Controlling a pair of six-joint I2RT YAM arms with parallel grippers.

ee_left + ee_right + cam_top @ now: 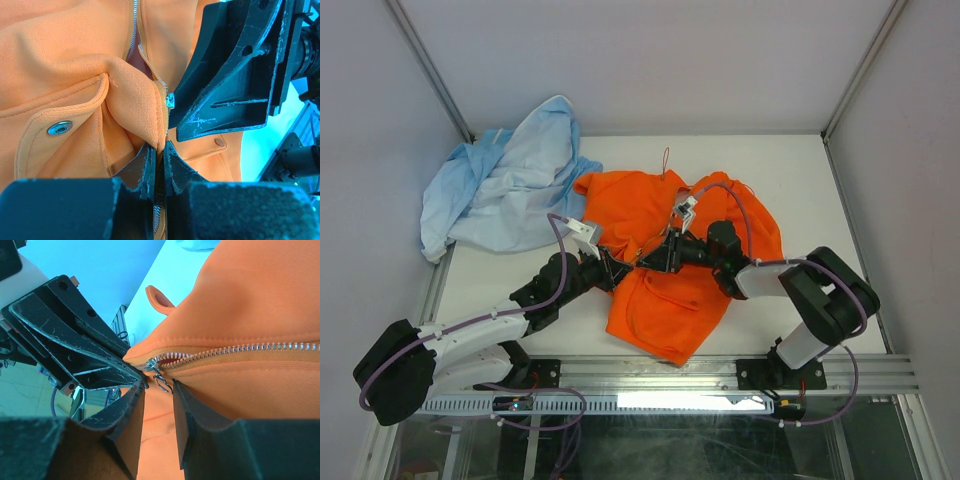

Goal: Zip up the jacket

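Top external shows the jacket (665, 300) at the middle of the bench (800, 180), collar far, hem toward the arms, its long axis running near-to-far. The left pincer (159, 167) is clamped on the jacket's front edge just below the slider (170, 100). The right pincer (159, 402) straddles the slider; whether it grips cannot be told. Likely trouble: bunched, slack fabric jamming the slider, or the tab slipping free.

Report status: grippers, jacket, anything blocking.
Left fingers pinched on jacket at its zipper. Right fingers straddle the pull, grip unclear; lining shows past it. Blue cloth far left, clear of both.
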